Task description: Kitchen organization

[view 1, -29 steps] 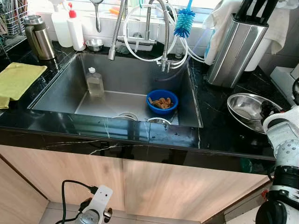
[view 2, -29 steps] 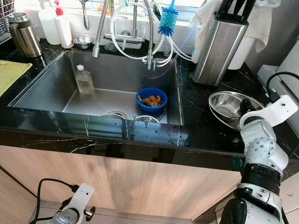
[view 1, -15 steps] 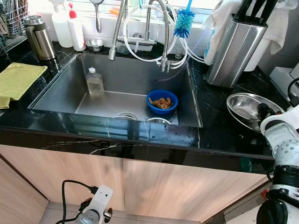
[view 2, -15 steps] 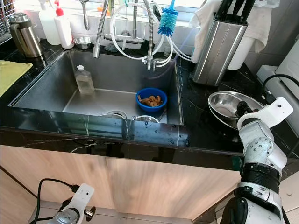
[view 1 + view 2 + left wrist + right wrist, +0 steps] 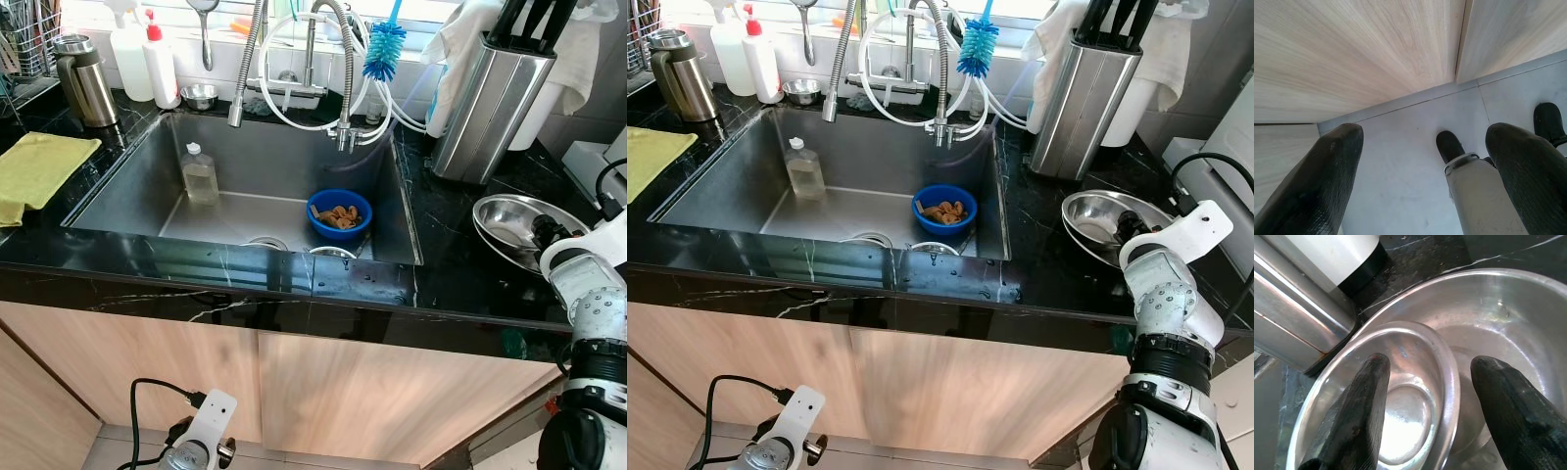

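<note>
Right gripper point(image 5: 1422, 406) poised over the nested steel bowls on the black counter point(image 5: 451, 264), right of the sink point(image 5: 137, 196) and near side of the steel knife block point(image 5: 490, 93). Fingers point(image 5: 1354, 416) spread wide, holding nothing; the rim of the smaller bowl point(image 5: 1405, 396) lies in the gap between them. That bowl sits tilted inside the larger bowl point(image 5: 509, 230).

Judged step: grasp the smaller bowl by its rim.
- One finger inside, one outside, so only the inner rim is pinched, not both.
- Polished steel likely slips: close squarely, seat deep.
- Lift straight up, clear of the knife block.

Left gripper point(image 5: 1422, 176) hangs low by the wooden cupboard doors point(image 5: 1376, 49), fingers apart, empty
</note>
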### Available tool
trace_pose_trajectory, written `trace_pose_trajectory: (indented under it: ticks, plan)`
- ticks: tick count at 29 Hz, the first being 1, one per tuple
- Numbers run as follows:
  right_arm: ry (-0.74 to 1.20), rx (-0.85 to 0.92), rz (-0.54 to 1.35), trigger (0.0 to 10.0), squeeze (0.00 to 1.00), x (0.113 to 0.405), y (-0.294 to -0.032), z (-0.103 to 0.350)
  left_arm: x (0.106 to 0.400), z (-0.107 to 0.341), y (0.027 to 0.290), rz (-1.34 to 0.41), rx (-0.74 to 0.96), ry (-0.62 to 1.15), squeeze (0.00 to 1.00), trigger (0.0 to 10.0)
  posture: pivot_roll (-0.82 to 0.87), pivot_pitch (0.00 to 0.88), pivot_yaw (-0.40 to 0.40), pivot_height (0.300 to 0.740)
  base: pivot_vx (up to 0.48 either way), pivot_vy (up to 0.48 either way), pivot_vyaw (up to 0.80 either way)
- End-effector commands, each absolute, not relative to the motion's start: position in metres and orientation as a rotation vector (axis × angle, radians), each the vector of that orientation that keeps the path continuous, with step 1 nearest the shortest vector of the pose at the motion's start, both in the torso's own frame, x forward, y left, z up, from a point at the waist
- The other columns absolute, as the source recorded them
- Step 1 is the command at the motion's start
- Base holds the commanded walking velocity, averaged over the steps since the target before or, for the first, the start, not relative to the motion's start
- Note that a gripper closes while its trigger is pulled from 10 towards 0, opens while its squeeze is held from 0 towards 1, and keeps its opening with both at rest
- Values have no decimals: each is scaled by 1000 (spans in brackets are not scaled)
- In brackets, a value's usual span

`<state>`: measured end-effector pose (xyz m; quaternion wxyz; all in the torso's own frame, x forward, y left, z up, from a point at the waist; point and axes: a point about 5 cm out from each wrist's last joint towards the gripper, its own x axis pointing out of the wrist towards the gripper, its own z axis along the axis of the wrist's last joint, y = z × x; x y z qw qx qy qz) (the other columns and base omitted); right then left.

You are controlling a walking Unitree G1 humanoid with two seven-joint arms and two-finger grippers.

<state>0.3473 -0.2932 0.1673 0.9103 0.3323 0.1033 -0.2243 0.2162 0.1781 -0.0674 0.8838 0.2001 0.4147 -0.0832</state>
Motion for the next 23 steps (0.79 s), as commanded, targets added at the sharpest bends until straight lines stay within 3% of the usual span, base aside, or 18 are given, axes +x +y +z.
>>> trace_pose_trajectory:
  ticks: [1,3,4,5,6,23]
  plan:
    - [207,694,-462,10000,0,350,-294,172,215,-69,177,-192,435,875,0,10000,118,31,-122,740,0,0,0]
    - [202,702,-458,10000,0,352,-294,174,215,-69,177,-192,435,876,0,10000,118,32,-122,740,0,0,0]
    - [200,705,-455,6510,0,352,-293,174,215,-69,177,-193,436,876,0,10000,116,32,-121,740,0,0,0]
    - [199,706,-454,1569,0,353,-293,175,214,-69,177,-194,437,877,0,10000,116,33,-121,740,0,0,0]
    - [197,709,-451,0,0,353,-293,175,214,-69,177,-194,437,878,0,10000,116,33,-122,740,0,0,0]
    - [193,730,-441,0,0,357,-289,177,212,-70,177,-205,437,890,0,10000,116,37,-122,740,0,0,0]
